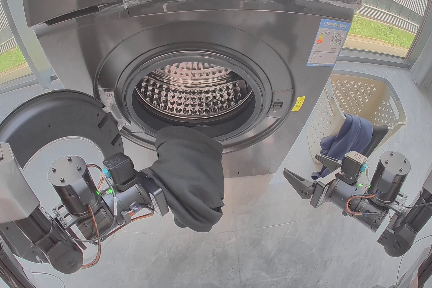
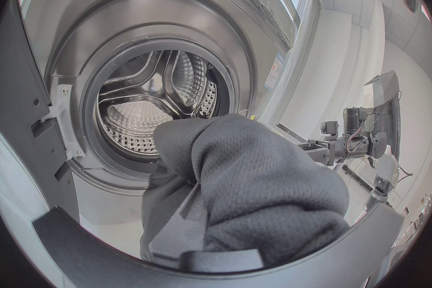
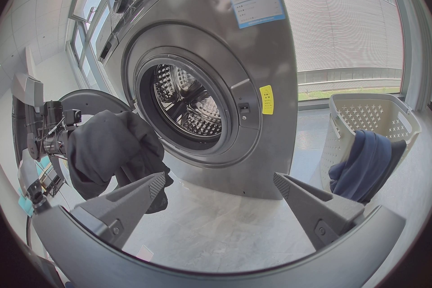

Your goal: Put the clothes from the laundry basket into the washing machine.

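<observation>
My left gripper is shut on a black garment, which hangs in front of the washing machine just below the lower rim of its round opening. The cloth covers the fingers almost entirely. The steel drum behind it holds no clothes. At the machine's right stands the cream laundry basket, with a blue garment draped over its near rim and a dark piece beside it. My right gripper hovers open, holding nothing, in front of the basket, above the floor.
The machine's round door is swung wide open on the left, close behind my left arm. Grey tiled floor lies bare between the two arms. Windows stand behind the basket and beside the machine.
</observation>
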Motion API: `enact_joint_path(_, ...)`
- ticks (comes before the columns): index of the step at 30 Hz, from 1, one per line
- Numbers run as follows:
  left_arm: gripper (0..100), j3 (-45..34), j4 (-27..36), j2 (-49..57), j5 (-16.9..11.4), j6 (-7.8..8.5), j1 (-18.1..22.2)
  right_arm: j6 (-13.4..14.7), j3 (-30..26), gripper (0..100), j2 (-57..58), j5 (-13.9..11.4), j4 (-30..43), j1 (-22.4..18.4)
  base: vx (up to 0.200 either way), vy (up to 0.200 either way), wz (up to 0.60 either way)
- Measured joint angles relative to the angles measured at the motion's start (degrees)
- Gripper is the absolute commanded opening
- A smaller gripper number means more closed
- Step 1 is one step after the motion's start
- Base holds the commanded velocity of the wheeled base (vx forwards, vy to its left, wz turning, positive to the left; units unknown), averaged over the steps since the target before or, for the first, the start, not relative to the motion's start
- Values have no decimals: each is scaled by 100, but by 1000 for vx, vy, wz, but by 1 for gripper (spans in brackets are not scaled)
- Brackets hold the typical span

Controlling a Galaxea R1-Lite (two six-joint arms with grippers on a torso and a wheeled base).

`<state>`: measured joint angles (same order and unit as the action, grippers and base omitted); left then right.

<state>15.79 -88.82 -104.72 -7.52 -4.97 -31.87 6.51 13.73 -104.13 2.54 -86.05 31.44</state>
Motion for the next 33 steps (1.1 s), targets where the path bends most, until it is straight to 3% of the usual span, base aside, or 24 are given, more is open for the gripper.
enact_joint_path(12,0,273,9,-126,123,82,-222,6,7,100,55,20,-2,304,0,0,0)
enact_joint_path(20,0,1671,66,-750,429,73,-252,11,10,100,80,41,0,480,0,0,0)
enact_joint_path(26,0,2712,244,-1435,521,55,-63,22,-6,100,111,63,2,566,0,0,0)
enact_joint_path(33,0,3018,547,-1802,510,-20,83,27,-6,100,146,61,0,601,0,0,0)
